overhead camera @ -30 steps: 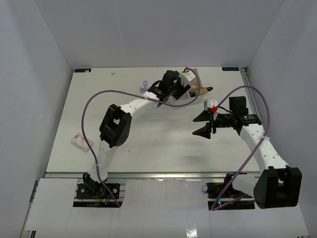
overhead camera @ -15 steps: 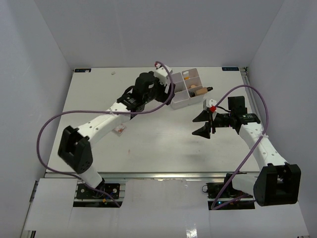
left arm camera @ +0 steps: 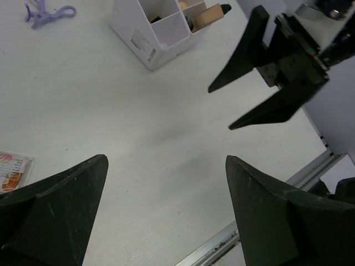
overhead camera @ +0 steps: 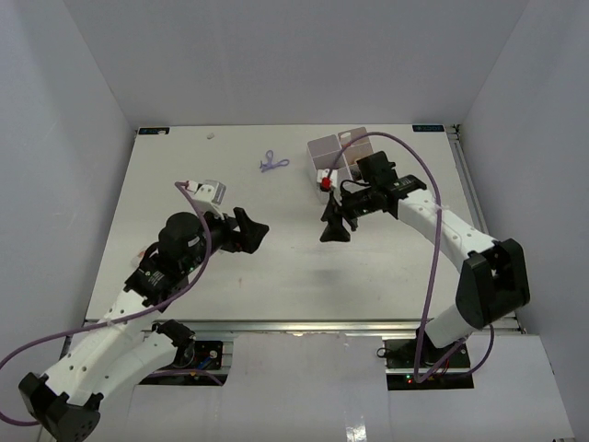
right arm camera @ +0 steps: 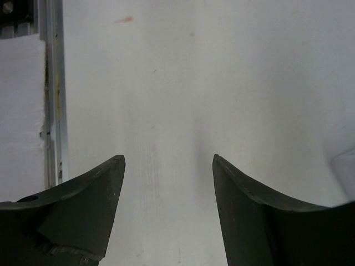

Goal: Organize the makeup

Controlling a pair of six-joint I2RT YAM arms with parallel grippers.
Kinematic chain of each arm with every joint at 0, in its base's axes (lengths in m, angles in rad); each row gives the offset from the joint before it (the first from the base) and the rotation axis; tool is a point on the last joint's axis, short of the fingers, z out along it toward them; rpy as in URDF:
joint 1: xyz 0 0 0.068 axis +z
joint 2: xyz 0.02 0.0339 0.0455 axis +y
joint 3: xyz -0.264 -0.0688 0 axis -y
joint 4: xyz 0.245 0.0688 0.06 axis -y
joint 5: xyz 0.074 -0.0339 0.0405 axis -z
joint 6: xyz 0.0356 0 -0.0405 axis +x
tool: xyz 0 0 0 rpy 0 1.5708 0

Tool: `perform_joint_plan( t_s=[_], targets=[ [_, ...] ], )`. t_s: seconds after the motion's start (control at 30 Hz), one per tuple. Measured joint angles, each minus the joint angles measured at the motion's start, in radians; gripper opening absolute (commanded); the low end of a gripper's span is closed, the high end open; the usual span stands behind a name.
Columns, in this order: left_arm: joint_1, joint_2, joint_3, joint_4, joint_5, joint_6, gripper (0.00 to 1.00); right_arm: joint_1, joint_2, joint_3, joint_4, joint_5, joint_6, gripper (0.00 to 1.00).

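Observation:
The white four-compartment box (overhead camera: 324,150) stands at the far middle, partly hidden by my right arm. In the left wrist view the box (left arm camera: 145,41) holds a beige dark-capped bottle (left arm camera: 206,12). The lilac clip (overhead camera: 271,164) lies on the table left of the box; it also shows in the left wrist view (left arm camera: 47,11). A small clear pinkish item (left arm camera: 14,169) lies by my left finger. My left gripper (overhead camera: 254,230) is open and empty over the table's middle left. My right gripper (overhead camera: 329,226) is open and empty, just in front of the box. The other makeup is partly hidden.
The table's metal front rail (overhead camera: 304,324) runs along the near edge; it shows in the left wrist view (left arm camera: 260,216) and the right wrist view (right arm camera: 52,88). A small red mark (overhead camera: 241,278) is on the table. My right gripper (left arm camera: 220,109) faces my left one.
My left arm has drawn back from the box to the near left. My right arm has swung left and farther, to just in front of the box. Both grippers stay open.

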Motion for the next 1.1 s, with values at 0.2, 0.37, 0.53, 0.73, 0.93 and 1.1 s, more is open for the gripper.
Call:
perform_joint_plan(
  t_s=[0.2,0.37,0.53,0.73,0.93,1.1],
  targets=[
    [0.001,-0.124,-0.021,-0.062,-0.007,-0.069,0.98,0.057,0.247,0.364,-0.014,0.153,0.076,0.73],
    [0.001,-0.159,-0.03,-0.09,-0.012,-0.079,0.98,0.093,0.516,0.748,-0.019,0.308,0.136,0.81],
    [0.001,-0.18,-0.055,-0.107,-0.047,-0.079,0.98,0.108,0.745,0.982,0.059,0.4,0.241,0.84],
    [0.001,-0.184,-0.06,-0.117,-0.079,-0.078,0.98,0.109,0.882,0.994,0.152,0.475,0.328,0.81],
    [0.001,-0.2,-0.06,-0.123,-0.12,-0.076,0.98,0.108,0.941,0.998,0.307,0.503,0.45,0.7],
    [0.001,-0.212,-0.06,-0.125,-0.157,-0.075,0.98,0.11,0.982,1.031,0.424,0.531,0.541,0.62]
  ],
)
